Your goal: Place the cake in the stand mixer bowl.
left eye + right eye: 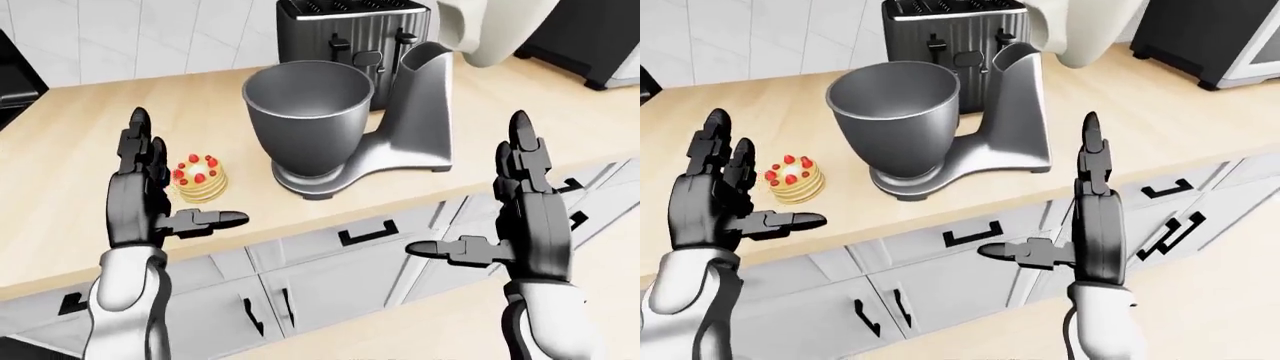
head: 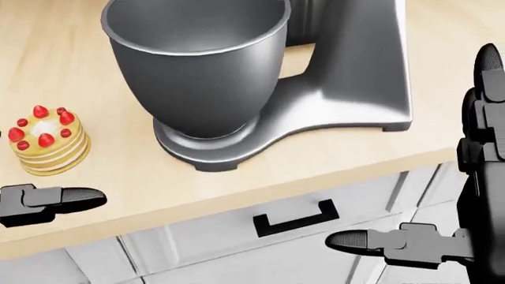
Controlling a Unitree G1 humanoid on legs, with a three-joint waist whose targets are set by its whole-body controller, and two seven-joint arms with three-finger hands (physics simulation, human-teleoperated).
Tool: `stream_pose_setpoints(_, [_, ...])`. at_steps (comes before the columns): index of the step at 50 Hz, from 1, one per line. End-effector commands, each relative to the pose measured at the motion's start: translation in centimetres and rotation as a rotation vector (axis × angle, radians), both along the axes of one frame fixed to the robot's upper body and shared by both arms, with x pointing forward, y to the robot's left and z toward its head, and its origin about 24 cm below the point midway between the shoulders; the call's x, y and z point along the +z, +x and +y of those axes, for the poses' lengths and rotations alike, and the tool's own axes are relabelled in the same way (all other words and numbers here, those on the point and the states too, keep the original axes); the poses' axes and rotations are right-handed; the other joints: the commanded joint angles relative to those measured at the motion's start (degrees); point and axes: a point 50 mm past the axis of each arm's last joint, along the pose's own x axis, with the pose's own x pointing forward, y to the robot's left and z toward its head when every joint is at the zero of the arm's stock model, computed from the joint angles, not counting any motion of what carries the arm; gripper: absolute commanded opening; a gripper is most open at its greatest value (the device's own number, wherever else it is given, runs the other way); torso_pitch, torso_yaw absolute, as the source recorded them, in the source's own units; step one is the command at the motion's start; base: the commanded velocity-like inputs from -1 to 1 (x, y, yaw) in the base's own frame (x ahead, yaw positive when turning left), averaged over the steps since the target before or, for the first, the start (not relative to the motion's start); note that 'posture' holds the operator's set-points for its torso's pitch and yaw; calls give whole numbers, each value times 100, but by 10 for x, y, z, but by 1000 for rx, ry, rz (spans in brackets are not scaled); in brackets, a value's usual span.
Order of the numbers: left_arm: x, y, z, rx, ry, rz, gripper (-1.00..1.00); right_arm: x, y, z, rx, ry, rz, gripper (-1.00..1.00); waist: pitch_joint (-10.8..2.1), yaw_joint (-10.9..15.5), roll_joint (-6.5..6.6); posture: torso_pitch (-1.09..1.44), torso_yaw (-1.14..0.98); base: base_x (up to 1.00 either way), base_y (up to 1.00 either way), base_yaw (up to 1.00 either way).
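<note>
Both hands are spread and empty: the left hand (image 1: 150, 199) stands upright with its thumb jutting toward the cake (image 1: 200, 178), which sits on the table (image 1: 70, 142) just beside it at about one o'clock from the palm. The right hand (image 1: 525, 217) hovers off the table edge, over the drawer fronts (image 1: 360, 247), well apart from everything.

The step in hand looks like the reach for the cake. It is a soft stack topped with berries, so the fingers should close round its sides low down, not press on top.

From the cake, the stand mixer bowl (image 1: 308, 112) lies at two o'clock, near but not touching. Its rim stands high above the cake, so the lift must clear that rim before moving across. The toaster (image 1: 350, 34) behind and the mixer's raised head (image 1: 495, 30) crowd the far side; the near side is open.
</note>
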Motion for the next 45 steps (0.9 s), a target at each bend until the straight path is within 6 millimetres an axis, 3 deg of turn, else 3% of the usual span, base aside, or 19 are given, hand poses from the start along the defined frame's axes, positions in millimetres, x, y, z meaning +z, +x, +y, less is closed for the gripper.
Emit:
stream_pose_setpoints(1, [15, 3, 1, -4, 12, -78, 100, 11, -5, 2, 6, -14, -76, 100, -86, -6, 12, 0, 0, 0, 0, 0])
stream_pose_setpoints(11, [21, 26, 13, 23, -4, -80, 100, 10, -3, 3, 16, -12, -73, 100, -112, 8, 32, 0, 0, 0, 0, 0])
stream_pose_setpoints(27, [10, 41, 7, 6, -8, -54, 100, 10, -3, 4, 20, -16, -76, 100, -164, 17, 18, 0, 0, 0, 0, 0])
stream_pose_setpoints(45, [-19, 50, 6, -5, 30, 55, 100, 10, -4, 4, 24, -19, -85, 100, -200, 31, 55, 0, 0, 0, 0, 0])
